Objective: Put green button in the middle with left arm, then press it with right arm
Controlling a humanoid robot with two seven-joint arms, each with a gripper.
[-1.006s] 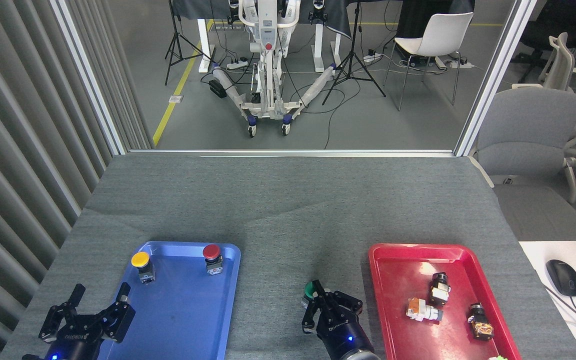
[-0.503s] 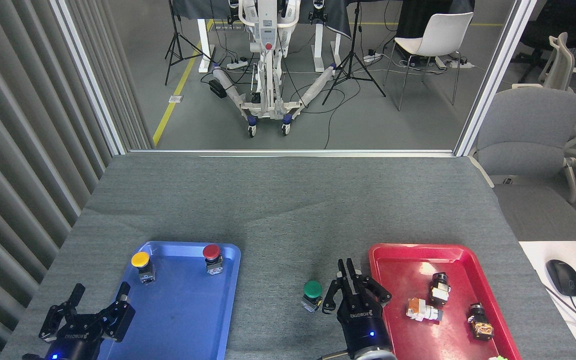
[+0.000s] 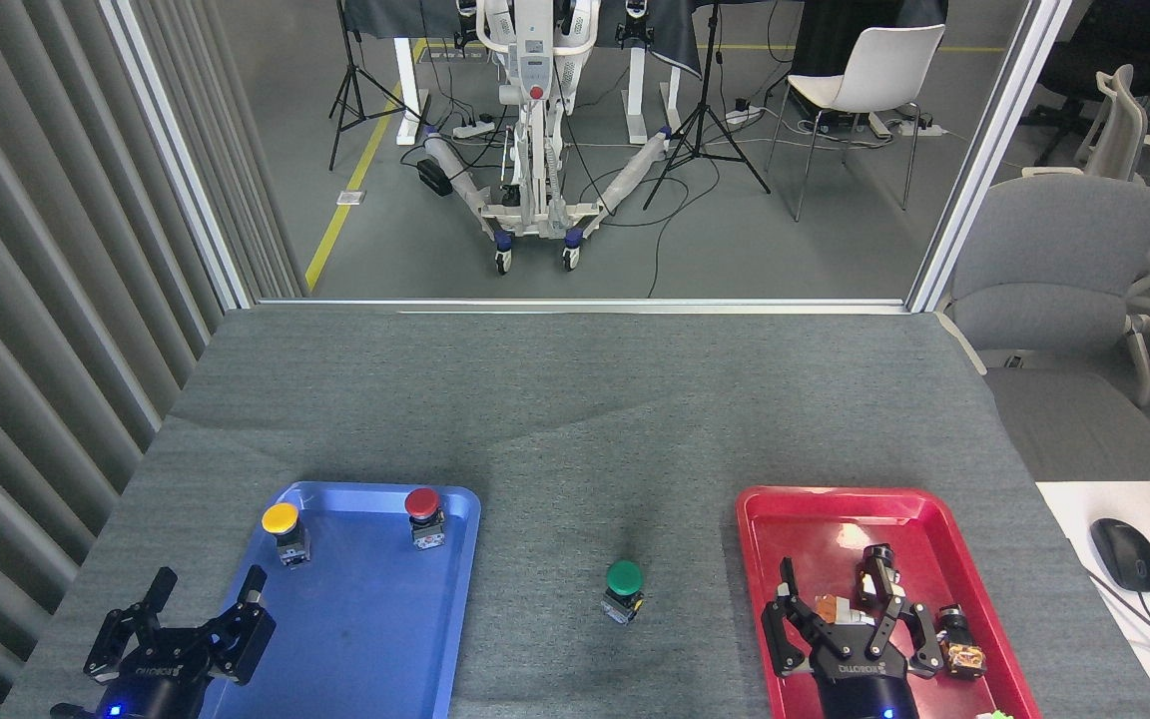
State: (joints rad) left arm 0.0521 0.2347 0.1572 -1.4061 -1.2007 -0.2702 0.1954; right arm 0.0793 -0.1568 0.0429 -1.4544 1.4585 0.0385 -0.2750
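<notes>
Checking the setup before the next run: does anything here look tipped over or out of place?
In the red tray, the small parts lie on their sides, scattered. The green button stands upright on the grey cloth between trays; the yellow and red buttons stand upright in the blue tray.

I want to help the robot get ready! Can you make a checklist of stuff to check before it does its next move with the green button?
1. Green button sits in the middle, on the grey mat between the blue tray and the red tray: ok.
2. Button stands upright, cap up: ok.
3. Nothing touches the button: ok.
4. Left pincer is open, empty, at the blue tray's near left corner: ok.
5. Right pincer is open over the red tray, off to the button's right, not above it: not ok for pressing.
6. Button already pressed: cannot tell.
</notes>
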